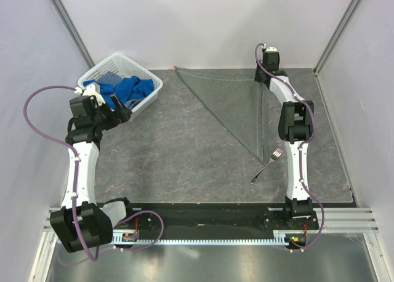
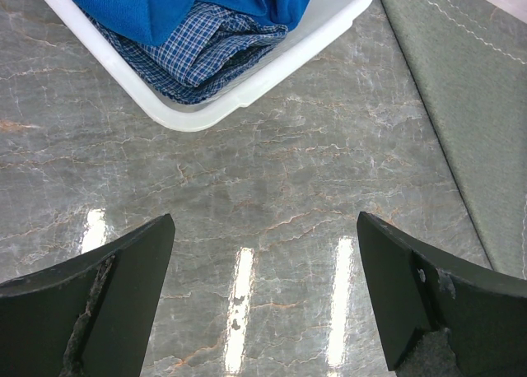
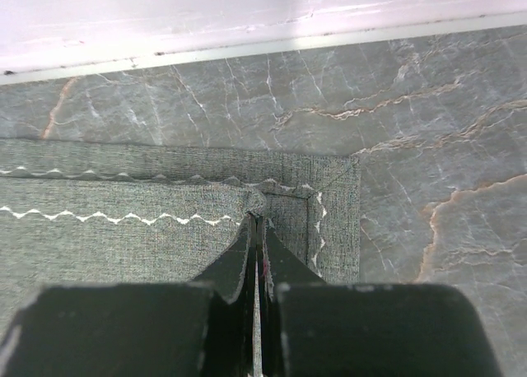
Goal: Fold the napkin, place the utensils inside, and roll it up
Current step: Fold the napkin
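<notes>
On my far left the white basket of blue cloths has no part in this job. My left gripper hangs just in front of it over bare counter, jaws spread wide and holding nothing.

Moving right, the napkin lies flat at the far side of the counter, folded on the diagonal into a triangle. The long edge runs from its far left corner down to a point near the middle right.

At its far right corner my right gripper is closed. In the wrist view the tips pinch the upper layer's hem where two stitched edges stack up, so I judge the first fold is down, or nearly so.

The fork lies on the counter just off the napkin's near tip, not yet on the cloth. Placing it and rolling remain.
</notes>
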Robot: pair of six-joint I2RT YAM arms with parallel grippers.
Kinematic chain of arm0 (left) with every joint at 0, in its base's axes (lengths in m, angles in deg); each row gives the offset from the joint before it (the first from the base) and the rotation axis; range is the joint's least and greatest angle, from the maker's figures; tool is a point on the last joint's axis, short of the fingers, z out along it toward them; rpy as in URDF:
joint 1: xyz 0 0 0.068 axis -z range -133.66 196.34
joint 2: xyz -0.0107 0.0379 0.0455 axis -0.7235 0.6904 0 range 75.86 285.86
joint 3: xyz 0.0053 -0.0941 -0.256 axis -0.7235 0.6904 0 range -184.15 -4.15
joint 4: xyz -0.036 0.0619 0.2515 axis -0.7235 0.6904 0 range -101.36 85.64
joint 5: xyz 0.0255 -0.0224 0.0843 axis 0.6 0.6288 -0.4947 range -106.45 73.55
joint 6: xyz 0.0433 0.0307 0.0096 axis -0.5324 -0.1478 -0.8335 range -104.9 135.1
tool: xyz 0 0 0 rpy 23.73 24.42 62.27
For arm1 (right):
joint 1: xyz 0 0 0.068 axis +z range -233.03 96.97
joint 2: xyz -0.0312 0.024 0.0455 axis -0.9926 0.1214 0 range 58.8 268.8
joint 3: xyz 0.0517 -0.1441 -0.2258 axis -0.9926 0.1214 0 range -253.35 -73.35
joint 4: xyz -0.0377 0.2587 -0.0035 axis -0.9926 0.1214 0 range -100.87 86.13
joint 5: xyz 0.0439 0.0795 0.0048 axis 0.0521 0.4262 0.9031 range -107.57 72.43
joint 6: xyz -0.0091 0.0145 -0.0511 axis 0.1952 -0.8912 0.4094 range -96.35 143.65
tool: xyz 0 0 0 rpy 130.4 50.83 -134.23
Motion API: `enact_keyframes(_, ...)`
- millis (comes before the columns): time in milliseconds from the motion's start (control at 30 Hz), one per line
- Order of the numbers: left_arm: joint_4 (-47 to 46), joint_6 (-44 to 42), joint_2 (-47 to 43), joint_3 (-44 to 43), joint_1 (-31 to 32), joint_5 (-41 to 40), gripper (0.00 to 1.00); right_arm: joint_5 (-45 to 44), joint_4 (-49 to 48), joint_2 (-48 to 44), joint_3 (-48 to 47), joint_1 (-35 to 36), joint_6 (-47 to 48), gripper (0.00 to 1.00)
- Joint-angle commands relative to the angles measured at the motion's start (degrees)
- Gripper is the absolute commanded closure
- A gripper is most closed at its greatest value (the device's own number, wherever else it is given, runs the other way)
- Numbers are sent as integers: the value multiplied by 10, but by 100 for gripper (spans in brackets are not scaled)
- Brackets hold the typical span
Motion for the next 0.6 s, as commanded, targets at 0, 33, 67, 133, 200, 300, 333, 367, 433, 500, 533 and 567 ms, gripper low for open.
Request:
enact_keyframes(0, -7, -25, -1, -1, 0, 4, 1, -13, -23, -61, 10, -3, -1, 100)
enact_keyframes(33, -7, -25, -2, -1, -1, 4, 1, -16, -23, -62, 11, -4, 0, 100)
enact_keyframes(67, -6, -25, -2, -1, -1, 4, 1, -17, -23, -64, 11, -5, 2, 100)
enact_keyframes(133, -7, -25, -2, -1, -1, 5, 1, -21, -21, -65, 13, -7, 2, 100)
enact_keyframes(200, -6, -25, -3, -1, -1, 5, 1, -20, -21, -68, 16, -10, 1, 100)
enact_keyframes(300, -6, -25, -3, 0, -1, 5, 1, -21, -21, -76, 21, -12, 5, 100)
enact_keyframes(333, -6, -25, -2, 0, 0, 5, 1, -22, -21, -76, 21, -12, 7, 100)
enact_keyframes(367, -7, -24, -2, -1, -1, 5, 1, -22, -20, -77, 20, -14, 8, 100)
enact_keyframes(433, -7, -24, -2, -1, -1, 5, 1, -22, -21, -79, 21, -14, 8, 100)
enact_keyframes(500, -6, -24, -3, 0, 0, 5, 1, -22, -19, -82, 26, -14, 8, 100)
enact_keyframes(533, -6, -24, -4, 0, -1, 5, 1, -22, -19, -87, 28, -15, 8, 100)
enact_keyframes(567, -7, -24, -3, 0, -1, 5, 1, -22, -20, -90, 34, -15, 8, 100)
